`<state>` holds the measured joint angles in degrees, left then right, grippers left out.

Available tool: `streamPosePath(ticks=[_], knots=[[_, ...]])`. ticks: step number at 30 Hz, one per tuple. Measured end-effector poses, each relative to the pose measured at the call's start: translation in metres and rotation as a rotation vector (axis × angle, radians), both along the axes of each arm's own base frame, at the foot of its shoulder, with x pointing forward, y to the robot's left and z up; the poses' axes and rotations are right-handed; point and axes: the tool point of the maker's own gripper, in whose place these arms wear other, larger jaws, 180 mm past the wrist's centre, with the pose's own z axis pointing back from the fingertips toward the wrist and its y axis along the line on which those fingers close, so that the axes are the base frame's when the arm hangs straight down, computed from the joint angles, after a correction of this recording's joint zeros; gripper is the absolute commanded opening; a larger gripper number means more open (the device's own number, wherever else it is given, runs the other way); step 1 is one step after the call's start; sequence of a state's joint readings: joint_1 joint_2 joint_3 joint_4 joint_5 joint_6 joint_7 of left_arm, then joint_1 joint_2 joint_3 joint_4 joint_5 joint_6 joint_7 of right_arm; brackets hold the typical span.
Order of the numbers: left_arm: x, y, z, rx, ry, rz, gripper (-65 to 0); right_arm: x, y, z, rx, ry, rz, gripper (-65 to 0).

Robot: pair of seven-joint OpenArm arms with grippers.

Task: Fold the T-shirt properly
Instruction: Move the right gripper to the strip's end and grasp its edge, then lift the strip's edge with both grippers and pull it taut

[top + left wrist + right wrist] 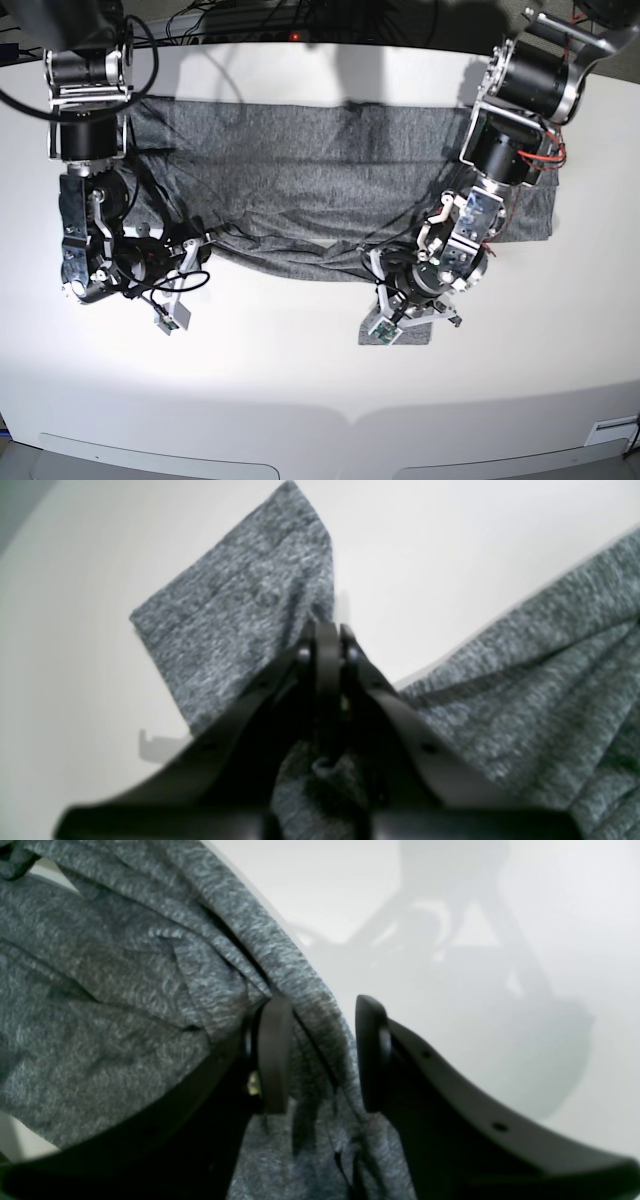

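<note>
T-shirt point(330, 175) near sleeve pinched by left end effector point(327, 630) — right end effector point(322, 1055) apart astride edge; bare table point(300, 390) in front.

The gripper fingers are blurred in both wrist views, the T-shirt point(235, 605) runs off their edges, and in the base view the arms hide parts of it

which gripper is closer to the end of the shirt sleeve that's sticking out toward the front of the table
Left. The left gripper is clamped shut on the T-shirt right at that sleeve end. The right gripper, jaws apart around a fabric fold, sits at the shirt's opposite side, far from it.
</note>
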<state>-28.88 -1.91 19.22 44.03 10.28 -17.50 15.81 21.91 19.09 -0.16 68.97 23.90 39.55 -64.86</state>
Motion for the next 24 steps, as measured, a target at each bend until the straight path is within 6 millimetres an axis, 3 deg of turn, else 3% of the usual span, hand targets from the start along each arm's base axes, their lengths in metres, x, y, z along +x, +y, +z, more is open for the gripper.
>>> streamPosePath(ticks=[13,17,24], knots=[[0.000,0.000,0.000,0.000,0.000,0.000,-65.0,-0.009,-0.005,-0.009,-0.026,0.024,0.000,-43.4],[0.000,0.000,0.000,0.000,0.000,0.000,-65.0,-0.007,-0.014,-0.010,-0.058,0.005,-0.006,-51.1],[0.000,-0.001,0.001,-0.020,0.006,0.008,-65.0,-0.009,-0.018,-0.011,-0.072,0.011,-0.007,-51.4]])
